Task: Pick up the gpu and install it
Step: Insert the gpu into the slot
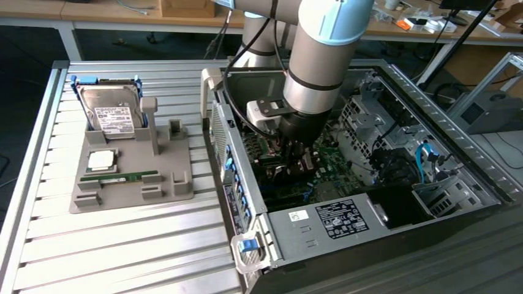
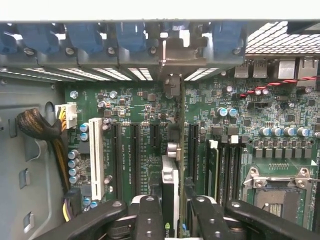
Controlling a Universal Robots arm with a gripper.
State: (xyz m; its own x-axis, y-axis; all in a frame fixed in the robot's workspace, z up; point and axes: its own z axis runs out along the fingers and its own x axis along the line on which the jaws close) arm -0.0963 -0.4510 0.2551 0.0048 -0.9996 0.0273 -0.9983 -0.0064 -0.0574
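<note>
Figure: the gripper (image 2: 172,212) lowered inside the open computer case (image 1: 457,147) on the desk (image 1: 122,245). Its jaws are clamped on the gpu (image 2: 170,185), held edge-on between the two fingers (image 2: 150,215). The card's long axis runs away from the jaws toward the rear slot brackets (image 2: 130,37), parallel to the dark expansion slots (image 2: 134,155) of the motherboard (image 2: 240,125). Judged from the wrist view, the card's lower edge lies in line with its slot, which it hides, seating not yet evident
</note>
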